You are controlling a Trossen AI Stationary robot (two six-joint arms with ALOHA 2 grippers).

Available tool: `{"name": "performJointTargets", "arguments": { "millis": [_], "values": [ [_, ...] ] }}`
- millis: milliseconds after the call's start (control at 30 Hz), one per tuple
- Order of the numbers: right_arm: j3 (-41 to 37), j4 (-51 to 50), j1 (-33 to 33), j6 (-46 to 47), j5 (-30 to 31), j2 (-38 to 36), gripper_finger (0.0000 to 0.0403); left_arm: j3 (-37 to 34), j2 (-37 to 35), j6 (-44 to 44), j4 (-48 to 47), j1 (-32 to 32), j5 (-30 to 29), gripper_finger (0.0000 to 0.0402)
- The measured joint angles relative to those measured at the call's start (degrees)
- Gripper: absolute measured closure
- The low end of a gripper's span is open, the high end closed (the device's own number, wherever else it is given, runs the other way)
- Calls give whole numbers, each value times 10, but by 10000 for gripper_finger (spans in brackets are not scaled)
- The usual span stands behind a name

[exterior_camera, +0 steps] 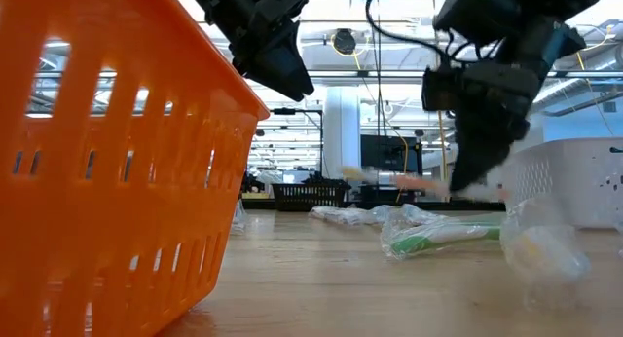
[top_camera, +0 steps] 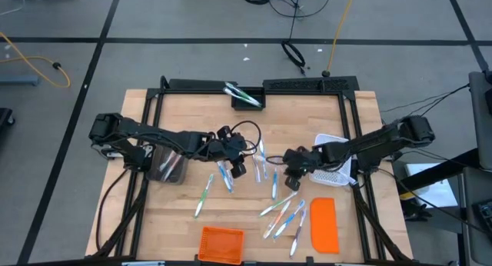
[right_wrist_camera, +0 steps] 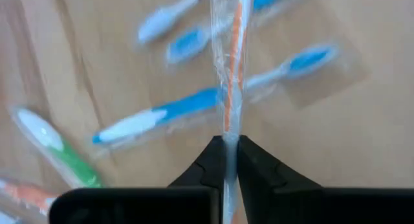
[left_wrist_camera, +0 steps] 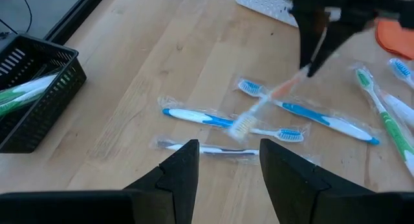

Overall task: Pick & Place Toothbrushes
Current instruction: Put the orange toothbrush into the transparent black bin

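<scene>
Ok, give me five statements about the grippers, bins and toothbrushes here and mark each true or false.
1. The right gripper is shut on an orange-accented toothbrush. True.
2. The left gripper holds a toothbrush. False: its fingers are open and empty, above the toothbrushes on the table.
3. The black bin at the table's far edge already holds toothbrushes. True.
4. The flat orange lid lies on the left arm's side. False: it lies on the right arm's side, near the front.
5. The orange basket stands at the table's far edge. False: it stands at the near edge.
</scene>
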Motion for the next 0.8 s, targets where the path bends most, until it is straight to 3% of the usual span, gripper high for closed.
{"name": "performJointTargets", "arguments": {
  "millis": [433, 800],
  "values": [
    [0, 25, -25, -100, 134, -170, 388, 0, 0, 17, 79, 2, -5, 236],
    [1, 182, -25, -223, 135, -195, 388, 0, 0, 100, 301, 4, -4, 235]
  ]
}}
